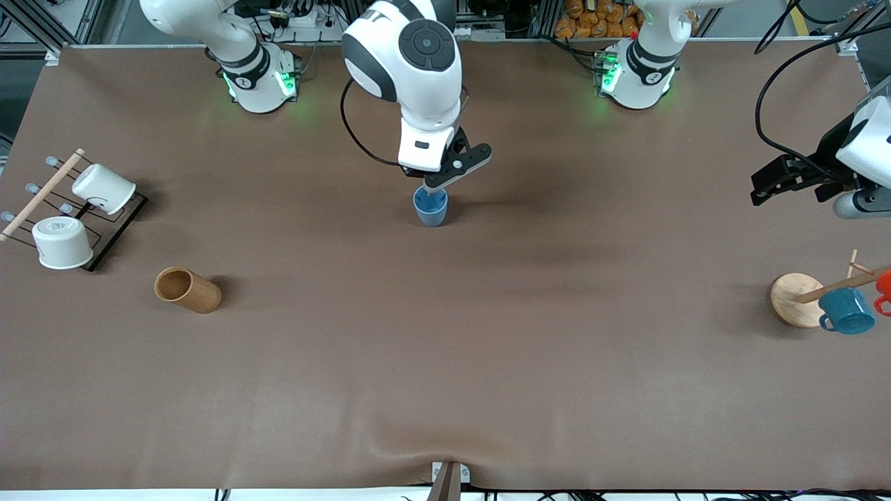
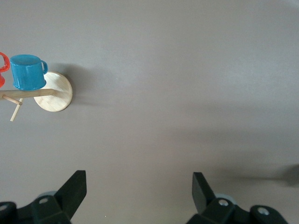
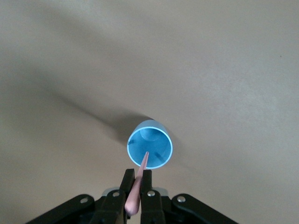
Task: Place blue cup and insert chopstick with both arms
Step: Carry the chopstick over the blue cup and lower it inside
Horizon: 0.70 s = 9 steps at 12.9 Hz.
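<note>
My right end effector (image 3: 137, 189) pinches the chopstick (image 3: 138, 185), tip aimed down into the upright blue cup (image 3: 150, 149), mid-table. My left end effector (image 2: 135, 191) waits, spread wide, over bare table (image 1: 487, 362).

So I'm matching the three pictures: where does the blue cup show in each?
Front view: blue cup stands mid-table, under the right claw.
Left wrist view: not in it.
Right wrist view: seen from above, just ahead of the chopstick tip.
Shared landmark: the brown tabletop.
</note>
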### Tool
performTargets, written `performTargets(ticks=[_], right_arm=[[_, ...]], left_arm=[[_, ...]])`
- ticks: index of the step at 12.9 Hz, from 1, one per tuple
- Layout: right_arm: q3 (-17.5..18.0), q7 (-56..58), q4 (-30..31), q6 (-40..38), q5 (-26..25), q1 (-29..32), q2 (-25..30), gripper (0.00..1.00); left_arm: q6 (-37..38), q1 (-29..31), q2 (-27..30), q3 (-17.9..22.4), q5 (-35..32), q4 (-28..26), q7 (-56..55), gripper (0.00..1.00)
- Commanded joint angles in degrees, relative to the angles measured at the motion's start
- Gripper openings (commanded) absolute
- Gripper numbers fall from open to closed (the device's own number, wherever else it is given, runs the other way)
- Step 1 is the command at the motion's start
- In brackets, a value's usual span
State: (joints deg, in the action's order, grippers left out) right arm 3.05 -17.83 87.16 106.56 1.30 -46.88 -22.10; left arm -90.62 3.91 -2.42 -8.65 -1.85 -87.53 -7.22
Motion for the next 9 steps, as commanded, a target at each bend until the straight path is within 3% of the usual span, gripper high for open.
performTargets(ticks=[1,2,3,4,5,9], right_arm=[[-0.4,-1.9,0.4,2.5,-0.3,-0.8,-1.9,0.00],[-0.5,-1.9,0.4,2.5,-0.4,-0.6,-2.6,0.00],[-0.5,-1.9,0.4,2.2,-0.4,-0.2,-2.9,0.18],[-0.6,-1.9,0.5,2.0,-0.4,-0.1,-3.1,0.88],[-0.6,-2.0,0.4,1.9,-0.4,-0.2,-3.5,1.00],[-0.8,-2.5,-0.1,0.3,-0.5,1.4,-1.5,1.00]], left_arm=[[1.0,0.3,1.2,0.1,1.6,-0.5,1.3,1.00],[1.0,0.3,1.1,0.1,1.6,-0.4,1.3,1.00],[0.9,0.3,1.2,0.1,1.6,-0.4,1.2,1.00],[1.0,0.3,1.2,0.1,1.6,-0.4,1.2,1.00],[1.0,0.3,1.2,0.1,1.5,-0.4,1.2,1.00],[1.8,0.3,1.4,0.0,1.4,-0.4,1.2,1.00]])
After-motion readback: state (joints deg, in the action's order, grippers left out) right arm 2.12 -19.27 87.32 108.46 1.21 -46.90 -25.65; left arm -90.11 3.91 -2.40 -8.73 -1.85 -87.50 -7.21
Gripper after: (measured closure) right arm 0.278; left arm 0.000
